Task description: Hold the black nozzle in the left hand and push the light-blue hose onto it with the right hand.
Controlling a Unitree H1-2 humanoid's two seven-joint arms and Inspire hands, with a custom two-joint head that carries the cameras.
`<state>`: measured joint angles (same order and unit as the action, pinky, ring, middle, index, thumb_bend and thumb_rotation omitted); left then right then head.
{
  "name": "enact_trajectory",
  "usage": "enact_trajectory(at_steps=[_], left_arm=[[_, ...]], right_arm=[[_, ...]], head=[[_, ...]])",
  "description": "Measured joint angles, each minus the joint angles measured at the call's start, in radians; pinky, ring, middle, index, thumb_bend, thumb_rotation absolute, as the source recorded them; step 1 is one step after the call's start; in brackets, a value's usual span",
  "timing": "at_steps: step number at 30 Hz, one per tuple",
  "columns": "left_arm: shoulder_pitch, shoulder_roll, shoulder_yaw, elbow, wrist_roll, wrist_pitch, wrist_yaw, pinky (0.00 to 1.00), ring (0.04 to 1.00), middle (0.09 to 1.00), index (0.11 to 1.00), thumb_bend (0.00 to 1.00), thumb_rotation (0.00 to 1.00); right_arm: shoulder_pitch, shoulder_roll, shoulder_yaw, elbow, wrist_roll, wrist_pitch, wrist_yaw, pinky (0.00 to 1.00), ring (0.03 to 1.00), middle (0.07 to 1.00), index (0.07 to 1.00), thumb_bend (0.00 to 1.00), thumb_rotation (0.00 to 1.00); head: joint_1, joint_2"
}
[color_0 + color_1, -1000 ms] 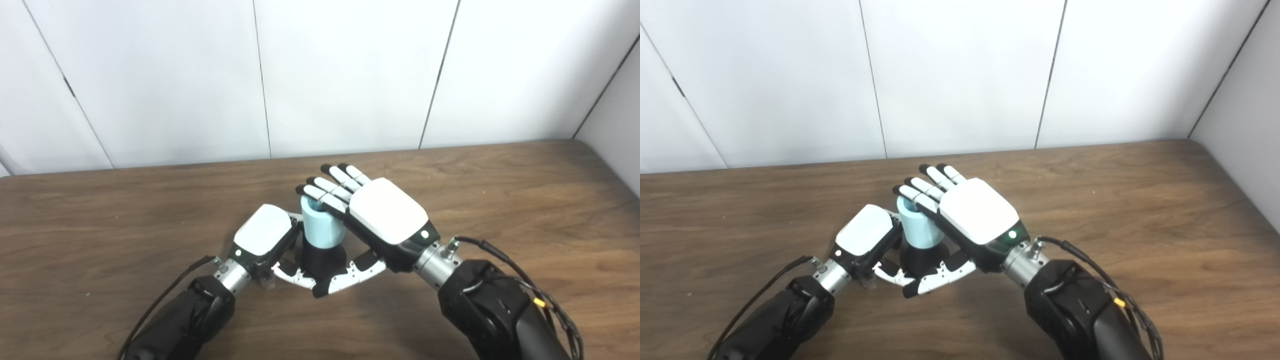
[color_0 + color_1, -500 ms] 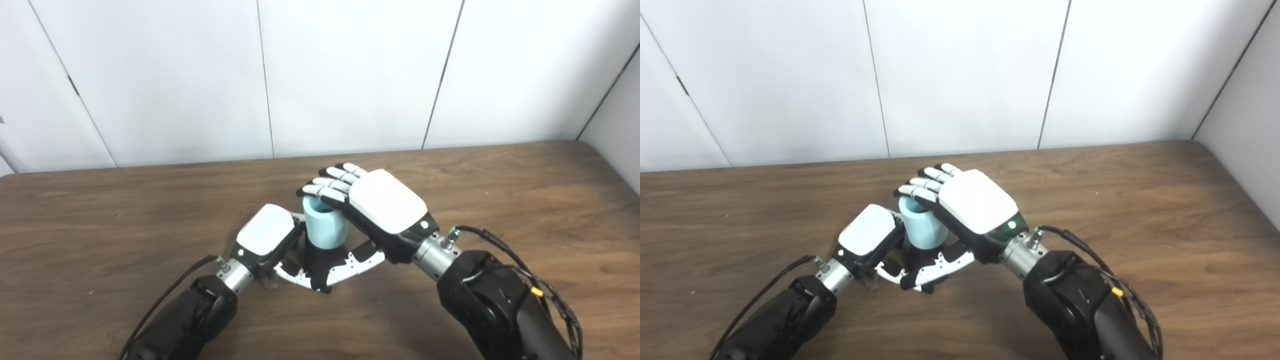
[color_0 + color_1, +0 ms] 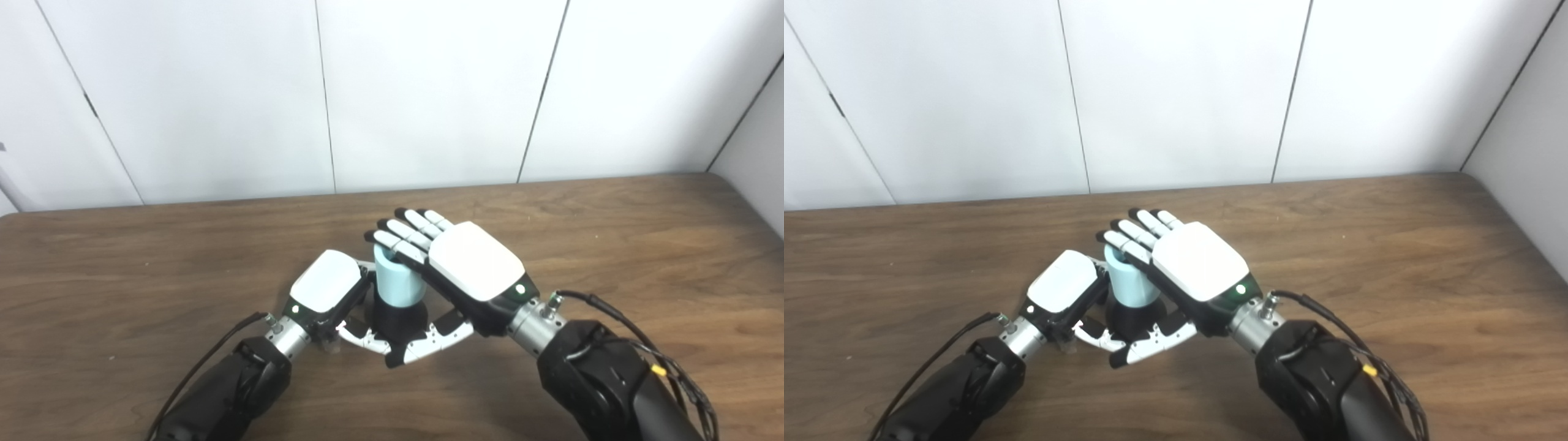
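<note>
The left hand [image 3: 324, 286] was seen at the table's near centre, its white back turned up and its fingers wrapped around the nozzle [image 3: 393, 318] from the nine o'clock side; the nozzle was gripped low down, with the thumb [image 3: 361, 337] curled under its near side. The right hand [image 3: 474, 269] was placed at three o'clock of the hose [image 3: 397, 283], palm turned toward it. Its fingers [image 3: 398, 236] were held straight and close together, pointing toward eleven o'clock, and were laid against the hose's upper rim on the far right side. Its thumb [image 3: 438, 343] was stretched out below, toward eight o'clock, across the near foot of the nozzle, where its tip met the left thumb. Whether the hose was truly clasped or only pressed from the side could not be told.

The hose, a short light-blue tube, was stood upright on top of the nozzle, its lower end seated on the black part and its open mouth facing up. The nozzle was set upright between both hands, at about six o'clock of the table [image 3: 643, 233], a brown wooden top. White wall panels [image 3: 429, 92] were seen beyond, at twelve o'clock
</note>
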<state>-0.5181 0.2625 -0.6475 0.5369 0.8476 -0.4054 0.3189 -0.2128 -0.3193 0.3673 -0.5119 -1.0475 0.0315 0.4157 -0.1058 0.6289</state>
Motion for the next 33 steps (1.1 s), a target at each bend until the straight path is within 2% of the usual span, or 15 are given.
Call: enact_trajectory(at_steps=[16,22,24,27,30,33], left_arm=[[0.0,-0.001,-0.001,0.001,0.0,-0.001,0.0,0.3,0.393,0.45,0.536,0.5,0.0],[0.0,-0.001,-0.001,0.001,0.0,-0.001,0.0,0.32,0.4,0.458,0.535,0.5,0.0],[0.0,-0.001,-0.002,0.001,0.0,-0.001,0.0,0.32,0.399,0.459,0.536,0.5,0.0],[-0.001,-0.002,-0.002,0.004,0.0,-0.003,0.0,0.32,0.401,0.457,0.534,0.5,0.0],[-0.003,-0.002,-0.002,0.008,0.0,-0.003,0.001,0.33,0.402,0.457,0.534,0.5,0.0],[-0.003,-0.003,-0.003,0.009,0.0,-0.001,0.001,0.34,0.404,0.46,0.536,0.5,0.0]], right_arm=[[0.013,0.0,0.006,-0.004,-0.021,0.001,-0.022,0.97,0.988,0.94,0.893,0.87,0.78],[0.015,0.0,0.006,-0.003,-0.021,0.0,-0.028,0.94,0.98,0.938,0.898,0.87,0.77],[0.022,0.001,0.006,0.0,-0.019,0.0,-0.048,0.92,0.977,0.947,0.912,0.88,0.74],[0.045,0.007,0.002,0.015,-0.007,-0.012,-0.108,0.98,0.997,0.99,0.965,0.86,0.71],[0.073,0.019,-0.007,0.025,0.002,-0.022,-0.167,1.0,1.0,1.0,0.997,0.84,0.73],[0.085,0.025,-0.012,0.025,0.002,-0.03,-0.19,1.0,1.0,1.0,1.0,0.83,0.76]], head=[[0.003,-0.002],[0.002,-0.009],[0.002,-0.011],[0.0,-0.014],[0.0,-0.015],[0.0,-0.018]])
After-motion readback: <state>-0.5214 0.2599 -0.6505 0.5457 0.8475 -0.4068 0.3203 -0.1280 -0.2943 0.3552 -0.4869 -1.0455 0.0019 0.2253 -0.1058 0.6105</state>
